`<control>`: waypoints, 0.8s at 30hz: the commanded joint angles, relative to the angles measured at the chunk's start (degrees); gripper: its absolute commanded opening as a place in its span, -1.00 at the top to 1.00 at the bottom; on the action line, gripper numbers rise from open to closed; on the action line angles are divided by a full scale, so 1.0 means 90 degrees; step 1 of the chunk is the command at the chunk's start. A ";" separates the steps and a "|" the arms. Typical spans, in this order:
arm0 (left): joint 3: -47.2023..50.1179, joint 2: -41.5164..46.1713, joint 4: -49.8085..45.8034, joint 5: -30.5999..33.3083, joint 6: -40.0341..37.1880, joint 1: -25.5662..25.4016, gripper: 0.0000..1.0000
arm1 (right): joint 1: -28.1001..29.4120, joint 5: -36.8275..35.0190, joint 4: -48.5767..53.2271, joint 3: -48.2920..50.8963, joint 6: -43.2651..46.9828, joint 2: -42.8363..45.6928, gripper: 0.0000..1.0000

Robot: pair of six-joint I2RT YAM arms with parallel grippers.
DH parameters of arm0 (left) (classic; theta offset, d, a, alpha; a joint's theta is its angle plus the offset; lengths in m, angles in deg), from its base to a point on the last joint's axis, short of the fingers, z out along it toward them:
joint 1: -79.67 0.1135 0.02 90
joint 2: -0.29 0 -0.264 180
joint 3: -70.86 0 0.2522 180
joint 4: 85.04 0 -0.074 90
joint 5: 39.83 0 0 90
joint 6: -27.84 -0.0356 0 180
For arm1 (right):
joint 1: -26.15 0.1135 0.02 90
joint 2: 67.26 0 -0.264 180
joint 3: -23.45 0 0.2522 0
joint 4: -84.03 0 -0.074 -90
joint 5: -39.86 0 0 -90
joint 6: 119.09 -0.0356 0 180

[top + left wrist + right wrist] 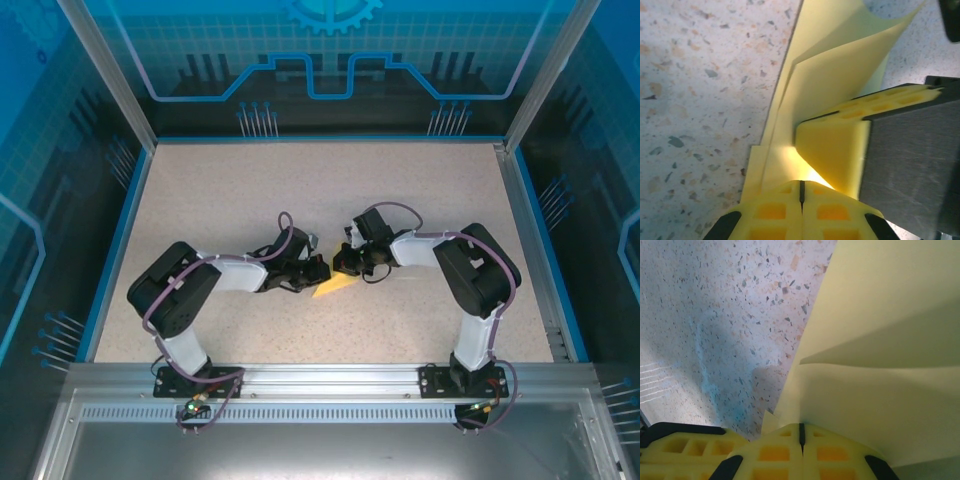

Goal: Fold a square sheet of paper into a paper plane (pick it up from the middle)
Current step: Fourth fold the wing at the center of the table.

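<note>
Speckled bench [250, 190] inside blue-walled cell; your two arms meet mid-bench. Pale-yellow sheet of paper [335, 288], partly folded, sits between them, one corner flat on bench toward near edge. Your left fingers [795, 197] clenched, pinching sheet's creased edge at tips, layers fanning away from pinch. Your right fingers [807, 440] clenched on neighbouring fold, just beside left pair.

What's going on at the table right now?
Both arms meet mid-table over the pale-yellow paper, which is creased into layered folds but not yet a finished plane. The left gripper and the right gripper are both shut, each pinching the paper at its fingertips, with flaps standing up off the speckled table.
</note>
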State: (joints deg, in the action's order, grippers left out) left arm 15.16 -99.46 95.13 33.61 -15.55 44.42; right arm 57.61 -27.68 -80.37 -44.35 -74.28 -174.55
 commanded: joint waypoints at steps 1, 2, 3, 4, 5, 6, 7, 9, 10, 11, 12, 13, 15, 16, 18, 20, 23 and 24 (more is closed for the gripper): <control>0.0104 -0.0151 -0.0158 0.0012 -0.0057 0.0029 0.89 | -0.0078 -0.0433 0.0421 0.0262 -0.0071 -0.0300 1.00; 0.0090 -0.0177 -0.0221 0.0030 -0.0084 0.0033 0.90 | -0.0078 -0.0380 0.0371 0.0267 -0.0062 -0.0271 1.00; 0.0089 -0.0213 -0.0282 0.0065 -0.0105 0.0037 0.90 | -0.0087 -0.0313 0.0297 0.0272 -0.0056 -0.0241 1.00; 0.0091 -0.0216 -0.0313 0.0084 -0.0118 0.0031 0.90 | -0.0088 -0.0255 0.0253 0.0272 -0.0023 -0.0221 1.00; 0.0089 -0.0224 -0.0363 0.0115 -0.0135 0.0029 0.91 | -0.0091 -0.0173 0.0197 0.0262 -0.0006 -0.0185 1.00; 0.0089 -0.0215 -0.0403 0.0147 -0.0154 0.0031 0.92 | -0.0111 -0.0080 0.0093 0.0261 0.0023 -0.0125 1.00; 0.0114 -0.0199 -0.0425 0.0160 -0.0153 0.0034 0.93 | -0.0128 0.0011 0.0010 0.0277 0.0038 -0.0060 1.00; 0.0121 -0.0187 -0.0489 0.0205 -0.0174 0.0033 0.93 | -0.0201 0.0223 -0.0209 0.0301 0.0050 0.0156 1.00; 0.0128 -0.0195 -0.0502 0.0218 -0.0179 0.0031 0.93 | -0.0224 0.0306 -0.0308 0.0334 0.0068 0.0279 1.00; 0.0128 -0.0187 -0.0503 0.0228 -0.0172 0.0033 0.93 | -0.0257 0.0367 -0.0408 0.0367 0.0076 0.0441 1.00; 0.0137 -0.0193 -0.0504 0.0228 -0.0163 0.0033 0.94 | -0.0272 0.0402 -0.0481 0.0370 0.0093 0.0591 1.00; 0.0140 -0.0187 -0.0505 0.0227 -0.0165 0.0037 0.94 | -0.0273 0.0442 -0.0499 0.0368 0.0124 0.0682 1.00; 0.0130 -0.0199 -0.0518 0.0247 -0.0159 0.0035 0.95 | -0.0265 0.0444 -0.0474 0.0515 0.0151 0.0787 1.00; 0.0132 -0.0205 -0.0514 0.0257 -0.0150 0.0033 0.95 | -0.0260 0.0456 -0.0487 0.0568 0.0149 0.0796 1.00; 0.0128 -0.0215 -0.0521 0.0255 -0.0148 0.0029 0.95 | -0.0211 0.0380 -0.0444 0.0596 0.0148 0.0708 1.00; 0.0128 -0.0216 -0.0513 0.0258 -0.0140 0.0039 0.96 | -0.0178 0.0329 -0.0399 0.0581 0.0147 0.0597 1.00; 0.0131 -0.0219 -0.0524 0.0255 -0.0125 0.0035 0.96 | -0.0132 0.0301 -0.0340 0.0498 0.0154 0.0403 1.00; 0.0134 -0.0223 -0.0540 0.0256 -0.0120 0.0030 0.96 | -0.0127 0.0293 -0.0291 0.0451 0.0168 0.0327 1.00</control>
State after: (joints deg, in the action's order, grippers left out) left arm 15.23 -100.20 94.76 34.09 -15.75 44.42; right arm 55.86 -25.25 -84.28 -39.85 -73.82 -169.39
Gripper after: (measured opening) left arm 0.071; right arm 0.040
